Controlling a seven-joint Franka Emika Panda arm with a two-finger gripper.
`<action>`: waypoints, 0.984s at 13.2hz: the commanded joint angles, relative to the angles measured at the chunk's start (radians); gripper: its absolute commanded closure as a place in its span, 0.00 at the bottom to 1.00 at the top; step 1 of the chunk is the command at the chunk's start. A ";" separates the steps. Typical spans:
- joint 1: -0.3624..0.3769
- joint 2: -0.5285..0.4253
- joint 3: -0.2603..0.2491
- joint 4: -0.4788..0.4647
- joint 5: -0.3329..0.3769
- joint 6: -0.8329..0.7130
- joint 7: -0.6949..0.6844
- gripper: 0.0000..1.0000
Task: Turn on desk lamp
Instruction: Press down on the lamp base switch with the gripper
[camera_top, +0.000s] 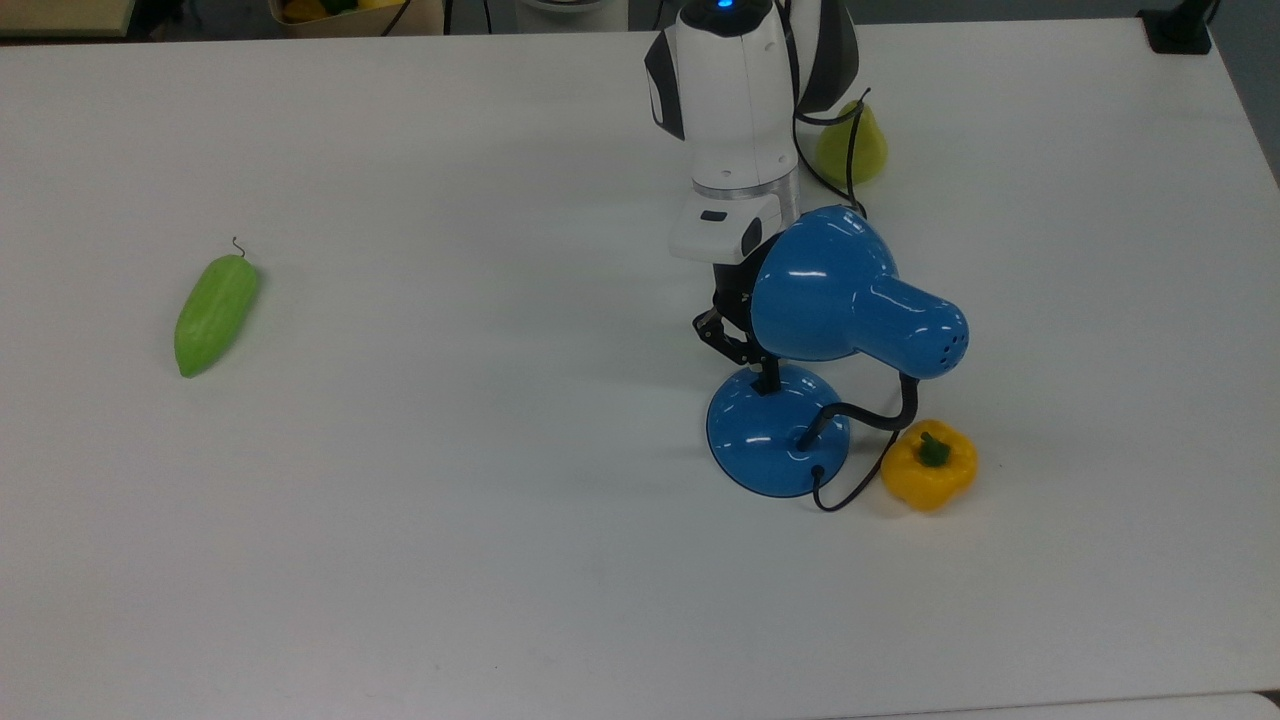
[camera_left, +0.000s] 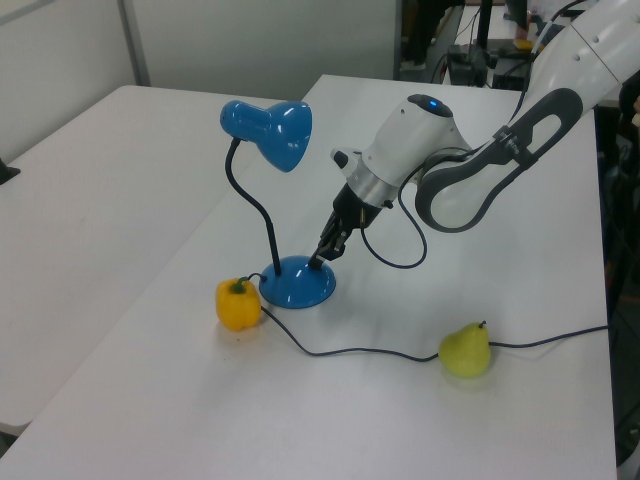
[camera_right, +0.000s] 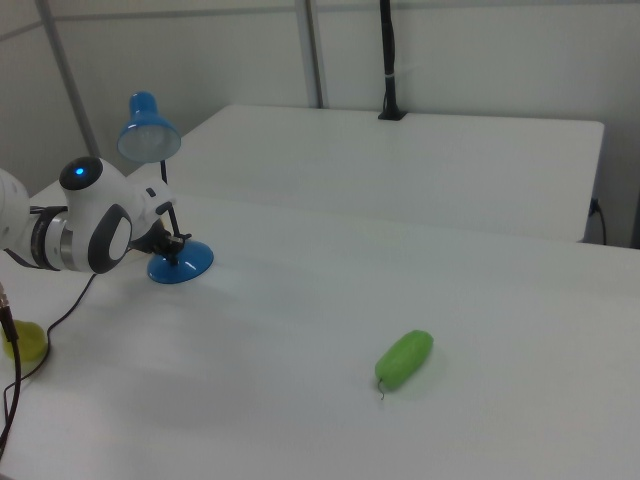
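Note:
The desk lamp has a glossy blue shade (camera_top: 850, 290) on a black gooseneck, above its round blue base (camera_top: 770, 435). In the left view the shade (camera_left: 270, 130) sits high over the base (camera_left: 297, 283). My gripper (camera_top: 765, 378) reaches down under the shade, and its shut black tip touches the base's far rim. The left view shows the tip (camera_left: 318, 262) resting on the base's right edge. In the right view the gripper (camera_right: 176, 250) stands over the base (camera_right: 185, 265). The tip hides the spot it touches, so I cannot make out a switch.
A yellow bell pepper (camera_top: 930, 465) lies right beside the base. The lamp's black cord (camera_left: 370, 352) runs across the table past a green pear (camera_top: 852, 148). A green gourd (camera_top: 215, 313) lies far off at the top view's left.

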 joint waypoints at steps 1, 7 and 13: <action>0.005 0.032 0.001 0.028 0.008 0.011 0.008 1.00; 0.007 0.052 0.001 0.028 0.011 0.013 0.008 1.00; 0.007 0.067 0.001 0.028 0.012 0.013 0.008 1.00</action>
